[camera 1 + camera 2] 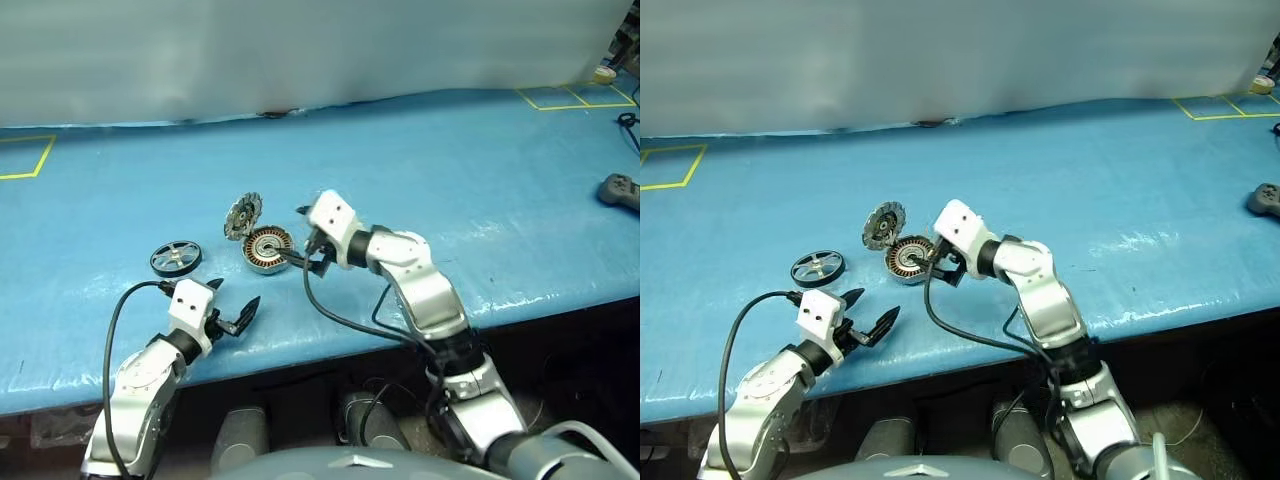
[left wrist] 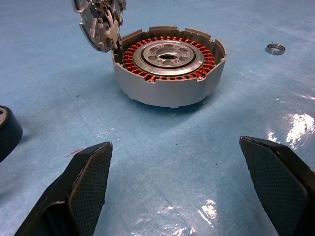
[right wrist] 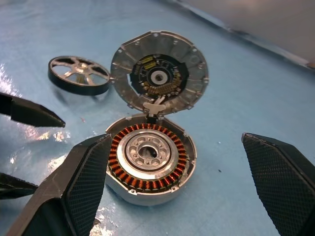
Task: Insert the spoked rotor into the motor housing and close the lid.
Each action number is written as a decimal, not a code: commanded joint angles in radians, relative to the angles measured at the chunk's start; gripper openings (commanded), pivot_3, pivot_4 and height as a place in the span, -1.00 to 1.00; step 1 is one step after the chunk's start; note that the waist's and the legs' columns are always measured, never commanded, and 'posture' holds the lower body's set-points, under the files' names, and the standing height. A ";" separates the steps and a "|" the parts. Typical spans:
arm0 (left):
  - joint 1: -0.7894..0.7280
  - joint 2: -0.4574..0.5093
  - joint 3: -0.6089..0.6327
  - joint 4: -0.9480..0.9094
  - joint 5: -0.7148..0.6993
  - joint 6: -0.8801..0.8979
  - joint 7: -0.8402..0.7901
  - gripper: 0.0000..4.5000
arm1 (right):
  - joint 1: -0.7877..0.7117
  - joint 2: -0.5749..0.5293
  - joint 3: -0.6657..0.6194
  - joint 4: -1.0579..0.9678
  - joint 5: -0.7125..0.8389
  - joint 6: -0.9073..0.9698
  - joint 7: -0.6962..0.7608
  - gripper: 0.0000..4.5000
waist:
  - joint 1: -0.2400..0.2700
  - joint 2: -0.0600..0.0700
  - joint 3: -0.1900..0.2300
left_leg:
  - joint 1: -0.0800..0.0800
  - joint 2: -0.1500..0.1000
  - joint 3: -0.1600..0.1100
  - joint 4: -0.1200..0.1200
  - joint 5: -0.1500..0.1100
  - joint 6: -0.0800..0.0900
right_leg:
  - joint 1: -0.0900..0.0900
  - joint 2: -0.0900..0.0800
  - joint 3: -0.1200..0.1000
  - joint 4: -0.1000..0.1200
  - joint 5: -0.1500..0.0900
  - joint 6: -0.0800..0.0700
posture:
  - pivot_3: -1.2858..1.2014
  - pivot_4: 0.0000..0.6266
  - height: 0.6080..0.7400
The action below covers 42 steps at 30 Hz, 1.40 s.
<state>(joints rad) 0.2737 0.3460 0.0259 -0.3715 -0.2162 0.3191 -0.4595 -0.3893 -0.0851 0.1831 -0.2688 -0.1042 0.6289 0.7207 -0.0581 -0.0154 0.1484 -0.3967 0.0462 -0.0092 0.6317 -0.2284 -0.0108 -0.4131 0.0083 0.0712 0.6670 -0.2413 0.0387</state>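
The motor housing sits on the blue table with its copper windings exposed. Its hinged lid stands upright at the far rim, inner face toward me. To the housing's left the dark spoked rotor lies flat on the table. My right gripper hovers above the housing, open, its fingers spread wider than the casing with nothing between them. Near the front edge, below the rotor, my left gripper is open and empty, pointing toward the housing.
A small metal ring lies on the table past the housing. A dark controller rests at the far right. Yellow tape squares mark the back corners. The table's front edge runs beneath my arms.
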 commanded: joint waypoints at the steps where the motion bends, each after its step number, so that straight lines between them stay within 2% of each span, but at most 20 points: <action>1: 0.002 0.005 0.007 -0.048 -0.018 -0.001 -0.004 1.00 | 0.067 0.025 -0.073 -0.142 0.055 0.071 -0.098 0.98 | -0.002 0.000 0.000 | 0.000 0.000 0.000 0.000 0.000 0.000 | 0.000 0.000 0.000 0.000 0.000 0.000 | 0.03 -0.52 1.00; 6: -0.013 0.012 -0.001 -0.037 -0.020 0.003 -0.019 1.00 | 0.150 -0.016 -0.075 -0.204 0.084 0.105 -0.146 0.98 | -0.003 0.000 0.000 | 0.001 0.000 0.001 0.000 0.001 -0.001 | 0.000 0.000 0.001 0.000 -0.002 -0.004 | 0.03 -0.52 1.00; 12: -0.033 0.010 -0.004 -0.028 -0.015 0.005 -0.021 1.00 | 0.135 -0.049 -0.018 -0.197 0.115 0.077 -0.167 0.98 | -0.007 0.000 0.000 | 0.001 0.000 0.002 0.000 0.001 -0.001 | 0.000 0.000 0.002 0.000 -0.002 -0.004 | 0.03 -0.52 1.00; 21: -0.031 0.005 -0.005 -0.033 -0.011 0.011 -0.012 1.00 | -0.095 -0.293 0.259 -0.047 0.064 -0.060 0.082 0.98 | -0.007 -0.001 0.001 | 0.001 0.000 0.003 0.000 0.001 -0.001 | 0.001 0.000 0.002 -0.003 -0.002 -0.003 | 0.03 -0.52 1.00; 27: -0.014 -0.007 -0.002 -0.041 -0.007 -0.007 -0.001 1.00 | -0.400 -0.324 0.423 0.280 0.044 -0.250 0.376 0.98 | -0.009 -0.002 0.001 | 0.001 0.000 0.002 0.000 0.001 -0.001 | 0.001 0.000 0.002 -0.002 -0.002 -0.003 | 0.03 -0.52 1.00; 30: 0.017 -0.027 -0.006 -0.049 -0.002 -0.027 0.016 1.00 | -0.562 -0.286 0.485 0.506 0.021 -0.342 0.519 0.98 | -0.009 -0.002 0.001 | 0.001 0.000 0.002 0.000 0.001 -0.001 | 0.001 0.000 0.001 -0.003 0.001 0.001 | 0.03 -0.52 1.00; 32: 0.032 -0.045 -0.006 -0.052 0.001 -0.044 0.032 1.00 | -0.676 -0.244 0.524 0.689 -0.016 -0.407 0.599 0.98 | -0.007 -0.002 0.002 | 0.001 0.000 0.002 -0.001 0.000 0.000 | 0.001 0.000 0.001 -0.003 0.003 -0.002 | 0.03 -0.52 1.00; 37: 0.101 -0.075 -0.005 -0.066 0.014 -0.090 0.065 1.00 | -0.892 -0.126 0.598 1.131 -0.165 -0.588 0.618 0.98 | -0.007 -0.001 0.002 | 0.001 0.000 0.002 -0.002 0.000 0.000 | 0.000 -0.001 0.000 -0.003 0.003 -0.006 | 0.03 -0.52 1.00; 42: 0.169 -0.085 -0.001 -0.078 0.021 -0.128 0.083 1.00 | -1.002 -0.040 0.597 1.381 -0.265 -0.694 0.559 0.98 | -0.007 0.000 0.003 | 0.000 0.000 0.003 -0.003 0.000 0.000 | -0.002 -0.002 0.000 -0.003 0.000 -0.011 | 0.03 -0.52 1.00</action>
<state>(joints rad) 0.4374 0.2664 0.0189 -0.3991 -0.1990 0.2254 -0.3860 -1.3402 -0.1391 0.7925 1.0648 -0.3382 -0.0268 1.3062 -0.0654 -0.0159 0.1516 -0.3972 0.0463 -0.0059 0.6285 -0.2285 -0.0110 -0.4148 0.0062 0.0713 0.6637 -0.2412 0.0282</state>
